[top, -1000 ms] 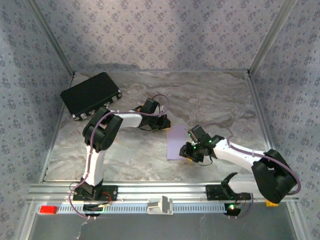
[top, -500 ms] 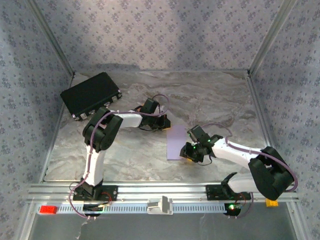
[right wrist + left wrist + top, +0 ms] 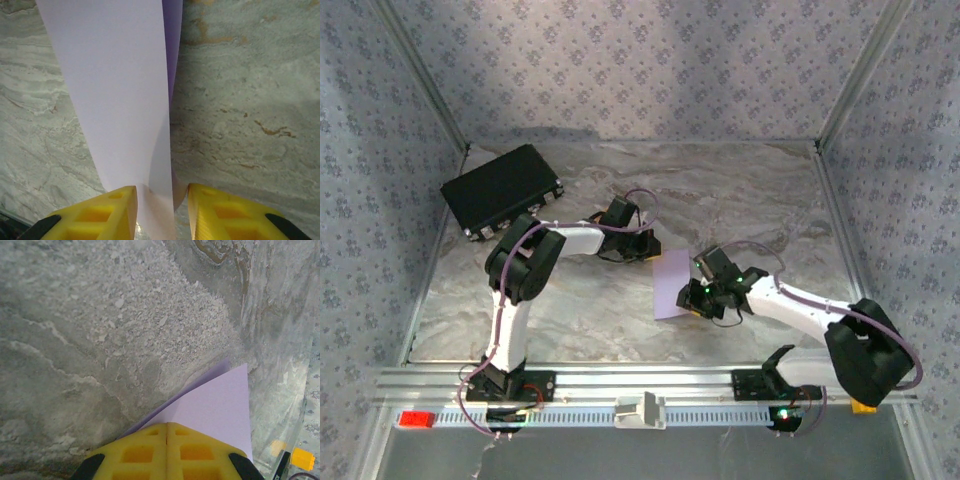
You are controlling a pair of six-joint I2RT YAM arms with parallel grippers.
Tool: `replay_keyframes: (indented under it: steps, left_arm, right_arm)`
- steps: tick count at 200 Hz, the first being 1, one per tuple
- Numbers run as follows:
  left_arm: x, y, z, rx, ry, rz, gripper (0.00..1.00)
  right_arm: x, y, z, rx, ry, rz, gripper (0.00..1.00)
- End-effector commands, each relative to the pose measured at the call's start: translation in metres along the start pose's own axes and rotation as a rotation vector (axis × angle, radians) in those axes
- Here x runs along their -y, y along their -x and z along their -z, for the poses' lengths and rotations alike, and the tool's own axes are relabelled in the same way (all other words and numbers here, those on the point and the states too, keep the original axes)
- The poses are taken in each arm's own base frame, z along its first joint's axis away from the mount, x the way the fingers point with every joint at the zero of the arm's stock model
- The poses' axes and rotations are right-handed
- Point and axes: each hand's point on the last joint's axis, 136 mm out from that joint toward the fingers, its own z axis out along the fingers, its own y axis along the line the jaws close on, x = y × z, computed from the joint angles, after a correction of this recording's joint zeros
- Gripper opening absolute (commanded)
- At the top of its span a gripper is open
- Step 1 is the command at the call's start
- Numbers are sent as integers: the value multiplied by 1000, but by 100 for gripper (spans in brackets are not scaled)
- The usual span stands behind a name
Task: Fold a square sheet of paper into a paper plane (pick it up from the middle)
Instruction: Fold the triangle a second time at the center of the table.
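1. Table (image 3: 580,310) – grey marbled top, lying under both sets of jaws. It is bare to either side of the right jaws in the right wrist view.
2. Black case (image 3: 503,190) – flat on the table, well apart from both jaws, off to the far left behind the left arm's elbow.
3. Left arm (image 3: 525,262) and right arm (image 3: 820,315) – both reach inward, and their jaws sit near each other at opposite ends of the paper.
4. Square sheet of paper (image 3: 670,288) – pale lilac, lying between the two grippers.
   - In the left wrist view it fans out ahead of the left jaws to a corner, with a darker under-layer showing along one edge.
   - In the right wrist view a long pale strip runs straight ahead from between the right jaws, with a darker lilac layer just beside its right edge.
5. Left gripper (image 3: 166,426) – yellow fingers closed tight with a seam down the middle, their tips on the sheet. I cannot tell whether paper is nipped between the pads or only pressed under them.
6. Right gripper (image 3: 160,191) – jaws apart, straddling the near end of the sheet. The left finger is against the paper, and a narrow gap shows at the right finger, so it is not clamped.
7. Small red block (image 3: 417,419) – on the near rail, well behind the left jaws.
8. Small orange block (image 3: 863,406) – near the right arm's base, well behind the right jaws.
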Motion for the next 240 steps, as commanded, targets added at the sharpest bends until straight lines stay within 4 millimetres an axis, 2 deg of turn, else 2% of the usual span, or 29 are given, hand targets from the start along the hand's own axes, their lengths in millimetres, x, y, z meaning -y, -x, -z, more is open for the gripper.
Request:
replay_keyframes:
  steps: [1, 77, 118, 171, 223, 240]
  left_arm:
    - [-30, -31, 0, -86, 107, 68, 6]
    - [-30, -32, 0, -87, 106, 68, 6]
    - [-29, -32, -1, -89, 106, 67, 6]
    - [-29, -32, -1, -89, 106, 66, 6]
    - [-28, -33, -2, -91, 104, 62, 6]
    - [-28, -33, -2, -92, 105, 63, 6]
  right_arm:
    - [-5, 2, 11, 14, -3, -7, 33]
    - [-15, 0, 16, -6, 16, 1, 34]
    - [-2, -2, 18, 1, -32, -15, 37]
    - [-11, -1, 15, -4, 17, -7, 37]
    - [-21, 5, 1, 5, 85, -19, 37]
    - [-18, 8, 0, 7, 76, -35, 37]
